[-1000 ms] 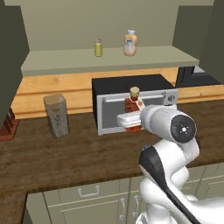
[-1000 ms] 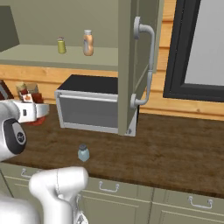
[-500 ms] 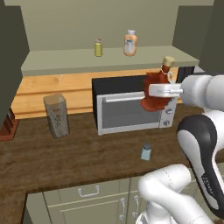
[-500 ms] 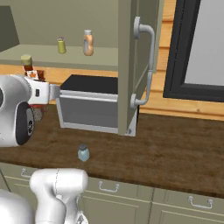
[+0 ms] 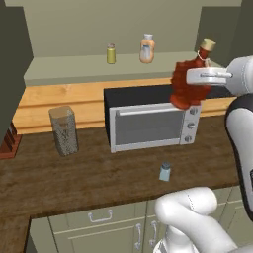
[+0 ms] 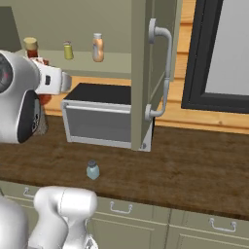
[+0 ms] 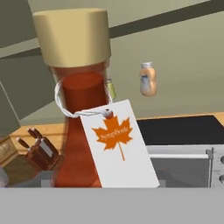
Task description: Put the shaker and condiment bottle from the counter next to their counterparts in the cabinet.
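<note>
Jaws clamped on the bottle [image 5: 188, 85], neck tilted up-right; orange bottle [image 5: 146, 48] up-left on the shelf [image 5: 74, 69], seemingly farther back.

The dark wood bench [image 5: 74, 173] carries a microwave [image 5: 148, 121], a tall speckled glass jar [image 5: 64, 131] to its left, a knife block [image 5: 7, 143] at the far left, and the small pale blue shaker [image 5: 165, 172] out front. On the cabinet shelf [image 5: 74, 71] above stand a yellow-green shaker [image 5: 111, 54] and an orange and white bottle [image 5: 147, 49], near each other.
</note>
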### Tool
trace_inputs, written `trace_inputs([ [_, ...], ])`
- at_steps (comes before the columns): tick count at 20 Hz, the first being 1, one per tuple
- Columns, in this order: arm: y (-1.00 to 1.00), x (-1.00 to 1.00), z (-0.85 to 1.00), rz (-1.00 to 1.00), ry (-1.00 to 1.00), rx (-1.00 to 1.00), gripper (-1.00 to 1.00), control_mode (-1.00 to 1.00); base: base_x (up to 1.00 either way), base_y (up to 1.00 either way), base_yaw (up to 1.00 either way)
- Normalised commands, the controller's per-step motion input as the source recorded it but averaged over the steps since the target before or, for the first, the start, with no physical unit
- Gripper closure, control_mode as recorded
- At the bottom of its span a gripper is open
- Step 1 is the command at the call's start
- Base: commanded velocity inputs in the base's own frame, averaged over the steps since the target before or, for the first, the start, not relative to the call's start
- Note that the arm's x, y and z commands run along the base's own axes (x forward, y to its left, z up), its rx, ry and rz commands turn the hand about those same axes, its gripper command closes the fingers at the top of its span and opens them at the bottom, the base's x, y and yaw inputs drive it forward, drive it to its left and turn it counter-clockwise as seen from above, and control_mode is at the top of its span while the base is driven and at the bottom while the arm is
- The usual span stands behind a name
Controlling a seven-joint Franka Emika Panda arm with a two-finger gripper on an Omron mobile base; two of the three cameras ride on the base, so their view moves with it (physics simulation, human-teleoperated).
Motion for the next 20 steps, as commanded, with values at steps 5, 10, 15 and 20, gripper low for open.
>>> trace_inputs([
  [5, -0.15, 0.55, 0.17, 0.0, 0.0, 0.0, 1.0, -1.0, 0.0, 0.0, 0.0],
  [10, -0.02, 0.59, 0.0, 0.0, 0.0, -0.06, 1.0, -1.0, 0.0, 0.0, 0.0],
  [15, 0.0, 0.39, 0.0, -0.05, -0.09, -0.15, 1.0, -1.0, 0.0, 0.0, 0.0],
  [20, -0.1, 0.3, 0.02, -0.1, -0.05, -0.03, 1.0, -1.0, 0.0, 0.0, 0.0],
])
